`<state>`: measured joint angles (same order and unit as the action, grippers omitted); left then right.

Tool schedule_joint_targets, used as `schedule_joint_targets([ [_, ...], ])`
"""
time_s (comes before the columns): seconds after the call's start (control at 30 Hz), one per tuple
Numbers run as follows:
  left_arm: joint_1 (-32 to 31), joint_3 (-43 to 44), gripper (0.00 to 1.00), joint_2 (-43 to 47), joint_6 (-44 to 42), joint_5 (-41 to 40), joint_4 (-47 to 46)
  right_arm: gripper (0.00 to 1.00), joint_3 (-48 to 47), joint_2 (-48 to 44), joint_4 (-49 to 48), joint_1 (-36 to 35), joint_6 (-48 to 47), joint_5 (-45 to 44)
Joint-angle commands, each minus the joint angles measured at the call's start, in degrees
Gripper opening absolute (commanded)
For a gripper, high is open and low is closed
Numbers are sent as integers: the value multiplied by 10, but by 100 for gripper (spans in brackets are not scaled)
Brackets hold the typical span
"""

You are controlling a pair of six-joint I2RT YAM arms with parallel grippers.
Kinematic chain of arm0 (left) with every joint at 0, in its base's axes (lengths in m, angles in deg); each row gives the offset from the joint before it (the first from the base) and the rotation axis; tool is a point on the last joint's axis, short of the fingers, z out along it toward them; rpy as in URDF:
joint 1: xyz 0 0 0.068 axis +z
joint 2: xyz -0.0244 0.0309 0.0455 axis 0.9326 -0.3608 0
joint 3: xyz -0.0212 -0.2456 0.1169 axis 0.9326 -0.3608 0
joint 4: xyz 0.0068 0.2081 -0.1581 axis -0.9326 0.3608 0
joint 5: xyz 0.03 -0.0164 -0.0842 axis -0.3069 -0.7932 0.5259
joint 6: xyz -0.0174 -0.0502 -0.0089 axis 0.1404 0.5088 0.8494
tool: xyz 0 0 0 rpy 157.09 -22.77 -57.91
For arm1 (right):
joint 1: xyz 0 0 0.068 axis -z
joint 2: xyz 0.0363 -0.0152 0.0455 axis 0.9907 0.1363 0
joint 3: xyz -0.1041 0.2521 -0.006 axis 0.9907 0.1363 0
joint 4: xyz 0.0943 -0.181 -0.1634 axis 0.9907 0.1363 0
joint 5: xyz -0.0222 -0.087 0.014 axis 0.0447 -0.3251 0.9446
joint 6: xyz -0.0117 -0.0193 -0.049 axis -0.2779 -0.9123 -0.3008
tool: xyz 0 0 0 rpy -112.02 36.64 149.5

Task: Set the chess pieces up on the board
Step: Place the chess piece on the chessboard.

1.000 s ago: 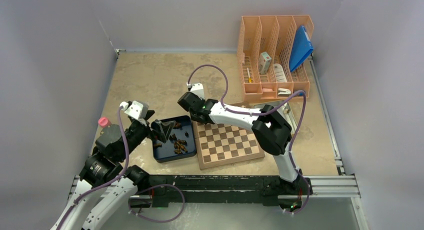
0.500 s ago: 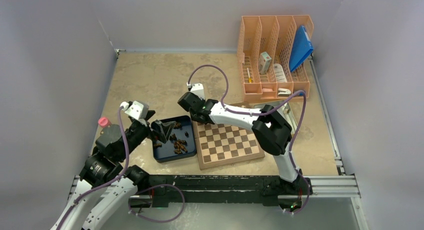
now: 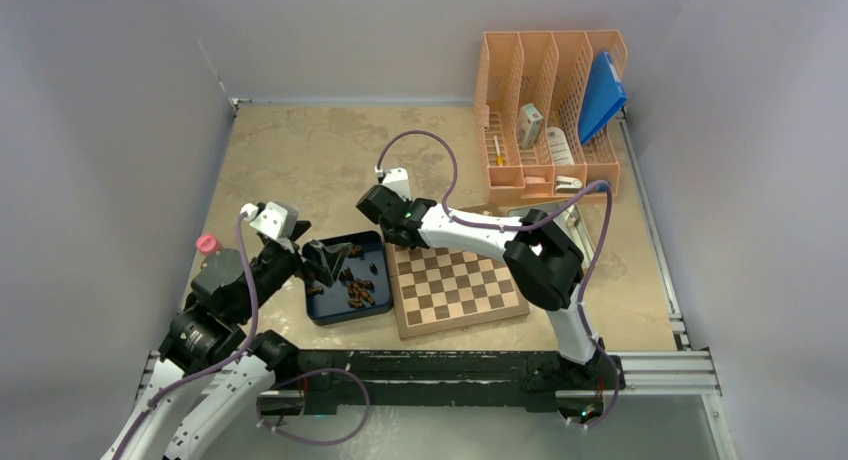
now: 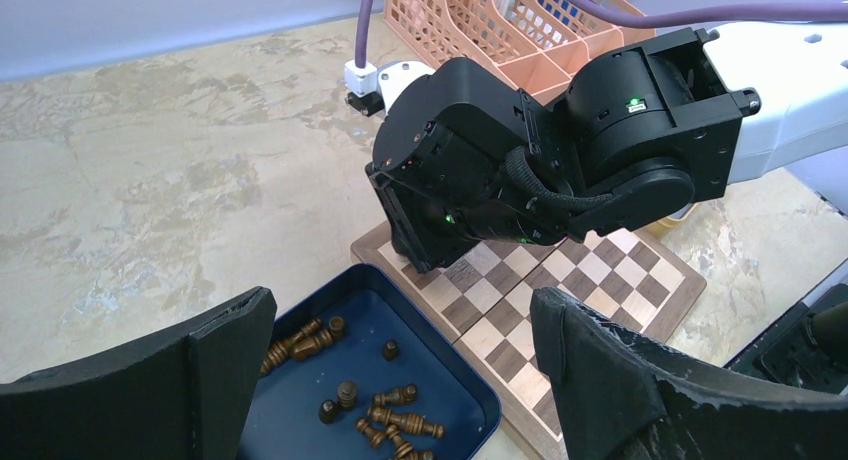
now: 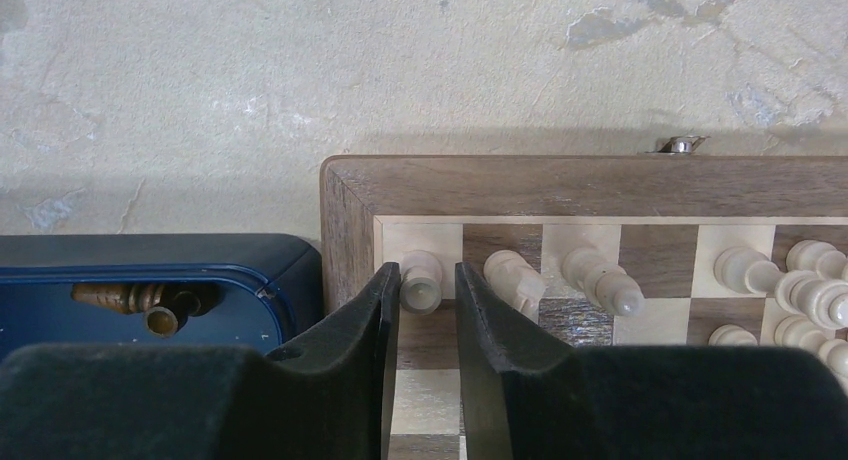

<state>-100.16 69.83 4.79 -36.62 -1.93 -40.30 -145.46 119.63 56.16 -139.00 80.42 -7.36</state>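
The board (image 3: pixel 470 300) lies in front of the right arm. My right gripper (image 5: pixel 427 270) points down at its far-left corner (image 3: pixel 398 232). The jaws stand narrowly apart around an upright pale chess piece (image 5: pixel 421 292) on the corner square, with a thin gap at the right finger (image 5: pixel 480 310). More pale pieces (image 5: pixel 600 280) stand along the same row. My left gripper (image 4: pixel 400 310) hangs wide open and empty above the dark blue tray (image 4: pixel 470 390), which holds several dark brown pieces (image 4: pixel 400 420), mostly lying down.
The blue tray (image 3: pixel 330 315) touches the board's left edge. An orange desk organizer (image 3: pixel 550 110) stands at the back right. A pink-capped object (image 3: pixel 207 244) sits by the left arm. Grey walls close in the table on three sides.
In the top view the right wrist has shifted very slightly over the board's far-left corner. The left arm has not moved.
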Motion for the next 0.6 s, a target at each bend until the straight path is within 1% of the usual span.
schedule_joint_targets([
  [0.0, -1, 4, 100, -4, -8, 5, -15, 30, -4, -17, 0, 1, -3, -12],
  [0.1, -1, 4, 100, -5, -9, 5, -15, 30, -1, -28, -10, 2, -8, -11],
  [0.2, -1, 4, 100, -6, -8, 5, -15, 34, -1, -37, -14, 2, -17, -1],
  [0.37, -1, 4, 100, -8, -4, 14, -16, 37, -5, -56, -5, 2, -15, -5],
  [0.57, -1, 8, 100, -27, 16, 13, -11, 40, 4, -92, -28, 2, -35, 12],
])
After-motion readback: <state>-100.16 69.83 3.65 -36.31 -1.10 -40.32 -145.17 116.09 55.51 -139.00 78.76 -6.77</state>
